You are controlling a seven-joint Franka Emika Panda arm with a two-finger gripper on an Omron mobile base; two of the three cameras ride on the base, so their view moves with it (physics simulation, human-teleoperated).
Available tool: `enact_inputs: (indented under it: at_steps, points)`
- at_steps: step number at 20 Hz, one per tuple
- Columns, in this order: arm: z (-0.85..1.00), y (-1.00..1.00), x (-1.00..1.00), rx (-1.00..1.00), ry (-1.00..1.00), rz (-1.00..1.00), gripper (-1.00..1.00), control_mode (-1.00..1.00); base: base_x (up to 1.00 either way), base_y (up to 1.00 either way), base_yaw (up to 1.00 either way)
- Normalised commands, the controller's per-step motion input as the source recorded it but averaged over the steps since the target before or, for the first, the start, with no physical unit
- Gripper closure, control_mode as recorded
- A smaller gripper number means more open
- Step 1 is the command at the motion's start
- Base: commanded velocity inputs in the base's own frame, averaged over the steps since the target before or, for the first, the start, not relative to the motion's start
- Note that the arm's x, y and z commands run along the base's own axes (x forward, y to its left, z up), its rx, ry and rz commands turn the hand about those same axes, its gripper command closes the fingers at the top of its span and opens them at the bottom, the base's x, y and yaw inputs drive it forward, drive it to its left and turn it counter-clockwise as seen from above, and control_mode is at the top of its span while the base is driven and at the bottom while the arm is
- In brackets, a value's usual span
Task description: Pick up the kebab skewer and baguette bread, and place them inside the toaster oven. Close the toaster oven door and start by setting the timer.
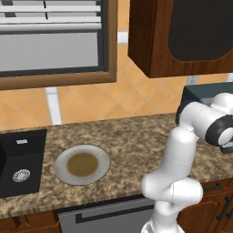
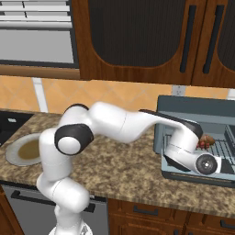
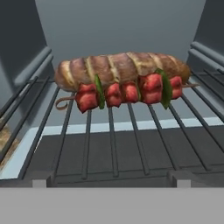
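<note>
Inside the toaster oven (image 2: pixel 193 106) the baguette bread (image 3: pixel 122 68) lies across the wire rack (image 3: pixel 113 144). The kebab skewer (image 3: pixel 131 92), with red chunks and green pieces, rests against its near side. My gripper (image 3: pixel 109 181) is open and holds nothing. Its two fingertips (image 3: pixel 39 182) stand wide apart at the rack's front edge, short of the food. From the right base view the hand sits in the oven's mouth over the folded-down toaster oven door (image 2: pixel 183 174), and a bit of the skewer (image 2: pixel 206 141) shows behind it. The oven's corner (image 1: pixel 205 93) is at the right of the left base view.
A grey plate (image 1: pixel 82 164) with a brown centre sits on the granite counter (image 1: pixel 132 136) left of the arm. A black sink (image 1: pixel 20 164) lies further left. Dark wooden wall cabinets (image 2: pixel 137 36) hang above the oven. The oven's side walls (image 3: pixel 24 74) close in on both sides of the hand.
</note>
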Motion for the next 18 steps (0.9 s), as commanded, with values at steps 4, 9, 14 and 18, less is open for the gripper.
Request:
enact_inputs:
  at_steps: [4,9,14,18]
  points:
    - [-0.11,0.0,0.16,0.0,0.0,0.0,-1.0,-1.0,0.0,0.0,0.0]
    - [-0.21,0.0,0.18,0.0,0.01,0.0,-1.0,-1.0,0.0,0.0,0.0]
    - [-0.21,0.0,0.23,0.0,0.01,0.0,-1.0,-1.0,0.0,0.0,0.0]
    - [0.0,0.0,0.17,0.0,0.0,0.0,-1.0,-1.0,0.0,0.0,0.0]
